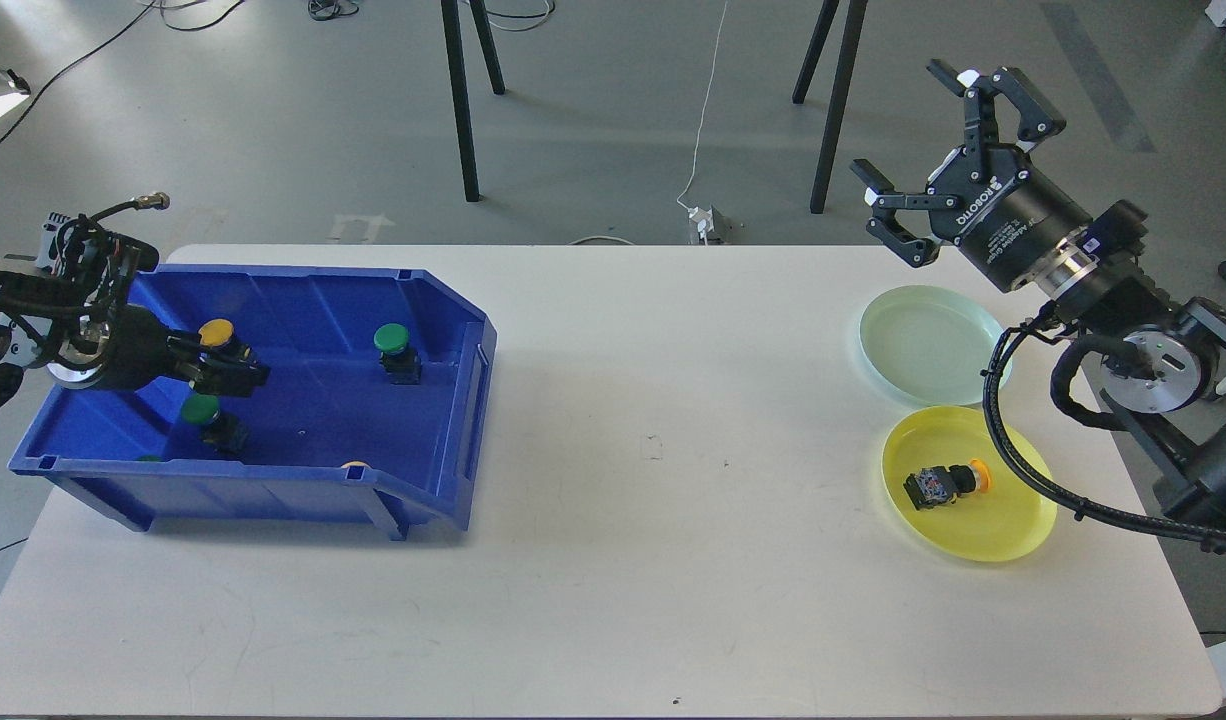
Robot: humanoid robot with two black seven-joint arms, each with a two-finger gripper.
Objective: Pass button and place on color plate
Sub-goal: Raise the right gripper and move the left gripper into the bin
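Note:
A blue bin on the table's left holds a yellow-capped button and two green-capped buttons. My left gripper reaches into the bin from the left. Its dark fingers lie at the yellow button's black body, between that button and the nearer green one. I cannot tell whether they grip anything. My right gripper is open and empty, held high above the table's far right. A yellow plate holds an orange-capped button lying on its side. A pale green plate is empty.
Two more button caps peek over the bin's front wall, one green and one orange. The white table spans the view. My right arm's cable hangs over the plates' right edges. Stand legs rise behind the table.

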